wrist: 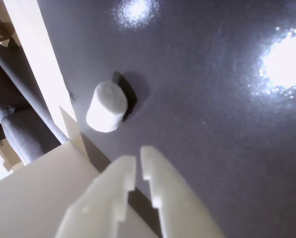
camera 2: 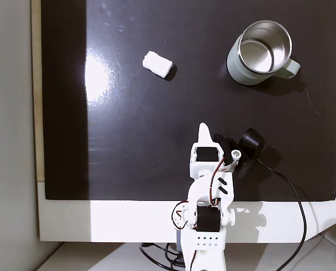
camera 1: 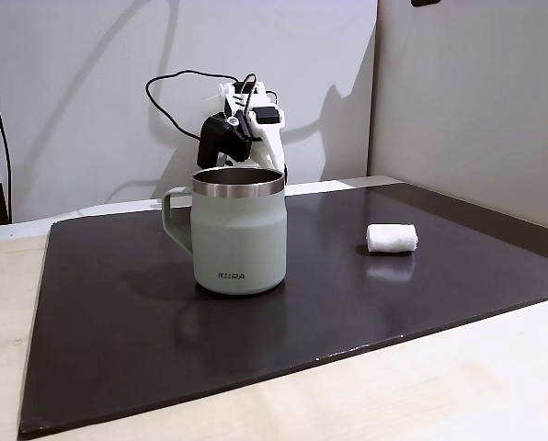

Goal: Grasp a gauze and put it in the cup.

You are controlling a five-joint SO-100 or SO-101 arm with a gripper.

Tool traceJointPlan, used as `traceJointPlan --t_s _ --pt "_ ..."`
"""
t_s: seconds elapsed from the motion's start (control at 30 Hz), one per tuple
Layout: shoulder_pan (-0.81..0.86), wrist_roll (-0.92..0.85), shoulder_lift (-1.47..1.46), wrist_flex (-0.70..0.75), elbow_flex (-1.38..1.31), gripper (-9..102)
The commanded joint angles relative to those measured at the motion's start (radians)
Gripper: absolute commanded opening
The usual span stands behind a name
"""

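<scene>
Lying untouched on the bench point(camera 2: 128, 169), gauze point(camera 2: 158, 64); cup point(camera 2: 261, 53) empty; claw point(wrist: 138, 171) nearly pressed together, far off.

I see a white gauze point(camera 2: 158, 64) on my glossy black mat point(camera 2: 128, 141), a sage-green cup point(camera 1: 237, 231) with steel rim and dark lettering, and my white gripper point(wrist: 138, 166) over the mat.
</scene>
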Motion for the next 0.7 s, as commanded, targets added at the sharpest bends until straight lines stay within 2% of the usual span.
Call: traceJointPlan --t_s 0.0,0.67 --pt "-0.046 -0.043 0.011 -0.031 -0.006 0" --pt "-0.043 -0.031 0.011 -0.002 -0.037 0"
